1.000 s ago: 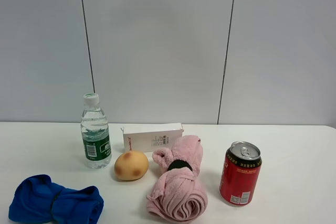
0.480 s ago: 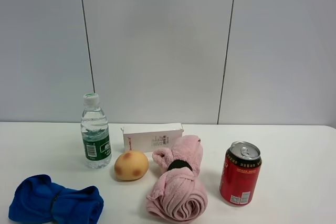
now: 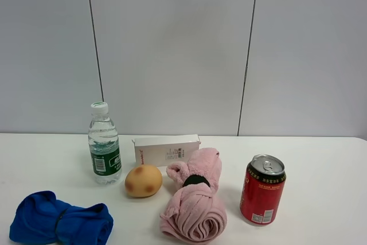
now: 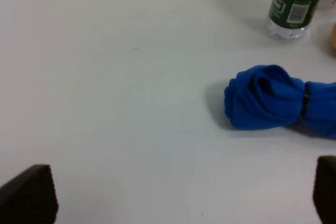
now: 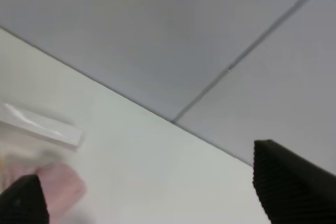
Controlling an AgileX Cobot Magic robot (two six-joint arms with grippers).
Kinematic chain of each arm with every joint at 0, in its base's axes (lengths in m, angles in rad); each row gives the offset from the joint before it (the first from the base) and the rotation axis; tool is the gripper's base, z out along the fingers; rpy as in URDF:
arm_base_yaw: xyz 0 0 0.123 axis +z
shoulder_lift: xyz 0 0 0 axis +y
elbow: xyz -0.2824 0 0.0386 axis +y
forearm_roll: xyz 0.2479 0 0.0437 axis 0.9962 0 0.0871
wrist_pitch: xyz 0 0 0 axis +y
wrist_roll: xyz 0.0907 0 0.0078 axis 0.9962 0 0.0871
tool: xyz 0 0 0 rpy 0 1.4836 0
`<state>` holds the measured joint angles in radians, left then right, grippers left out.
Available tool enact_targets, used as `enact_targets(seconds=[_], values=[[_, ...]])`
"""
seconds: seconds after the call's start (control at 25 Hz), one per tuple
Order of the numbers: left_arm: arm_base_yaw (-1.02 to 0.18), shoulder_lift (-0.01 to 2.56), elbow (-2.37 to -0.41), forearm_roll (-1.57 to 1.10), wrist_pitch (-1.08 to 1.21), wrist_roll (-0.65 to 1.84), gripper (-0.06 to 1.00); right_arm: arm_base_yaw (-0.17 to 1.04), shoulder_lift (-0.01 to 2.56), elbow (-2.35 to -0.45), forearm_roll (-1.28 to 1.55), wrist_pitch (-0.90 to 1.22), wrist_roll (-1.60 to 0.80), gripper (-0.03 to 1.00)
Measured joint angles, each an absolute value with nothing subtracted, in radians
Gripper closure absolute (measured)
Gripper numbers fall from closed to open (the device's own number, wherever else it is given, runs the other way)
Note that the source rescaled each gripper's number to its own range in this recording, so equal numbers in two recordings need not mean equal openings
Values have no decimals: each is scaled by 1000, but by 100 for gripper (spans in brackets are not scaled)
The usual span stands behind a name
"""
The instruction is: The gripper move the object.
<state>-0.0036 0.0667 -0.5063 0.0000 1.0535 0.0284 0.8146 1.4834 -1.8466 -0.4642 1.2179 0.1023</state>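
Observation:
On the white table stand a water bottle with a green label, a white box, a yellowish round bun, a rolled pink towel, a red can and a rolled blue towel. Neither gripper shows in the exterior high view. My left gripper is open and empty over bare table, apart from the blue towel and the bottle. My right gripper is open and empty, with the pink towel and the white box blurred at the edge of its view.
A grey panelled wall rises right behind the table. The table's far right part beyond the can is bare white surface. The left wrist view shows broad bare table beside the blue towel.

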Motion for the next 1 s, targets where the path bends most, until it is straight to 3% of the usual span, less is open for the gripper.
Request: enact_targets(seconds=[0.44,0.64,1.0], values=[[-4,67,-506,0,1054,28,-6,498,1311,-1818,-295,1217,14,20],[-4,67,-506,0,1054,28,-6,339,1165,-1604,-282,1217,-10,12],[-4,67,-506,0,1054,28,-6,60,708,-1149,-160,1152,-10,11]])
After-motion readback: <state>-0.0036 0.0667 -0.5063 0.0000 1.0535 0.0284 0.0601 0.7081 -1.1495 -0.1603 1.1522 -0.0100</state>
